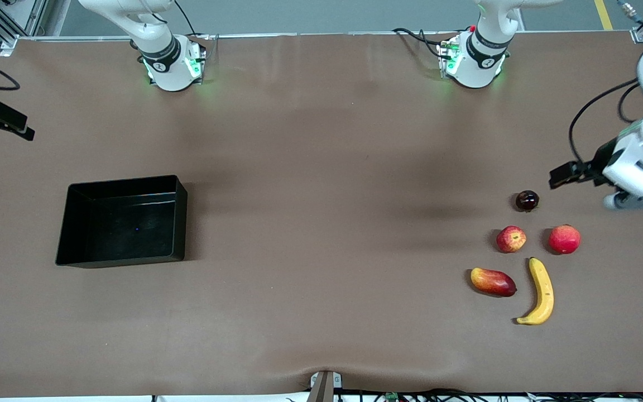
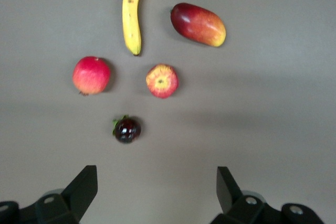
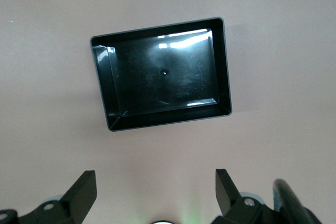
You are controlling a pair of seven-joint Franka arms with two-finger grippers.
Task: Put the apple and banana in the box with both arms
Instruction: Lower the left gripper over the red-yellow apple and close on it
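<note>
The apple [image 1: 511, 239], red with yellow streaks, lies toward the left arm's end of the table; it also shows in the left wrist view [image 2: 162, 81]. The yellow banana [image 1: 541, 290] lies nearer to the front camera than the apple and shows in the left wrist view [image 2: 132, 14]. The black box [image 1: 126, 184] stands empty toward the right arm's end and shows in the right wrist view [image 3: 163, 72]. My left gripper [image 1: 639, 200] is open and empty in the air beside the fruits [image 2: 157, 179]. My right gripper [image 3: 156, 182] is open and empty, high up, with the box in its view.
A uniformly red round fruit [image 1: 564, 239] lies beside the apple. A red-yellow mango-like fruit [image 1: 493, 281] lies beside the banana. A small dark shiny fruit [image 1: 527, 200] lies closest to my left gripper. Brown tabletop stretches between the box and the fruits.
</note>
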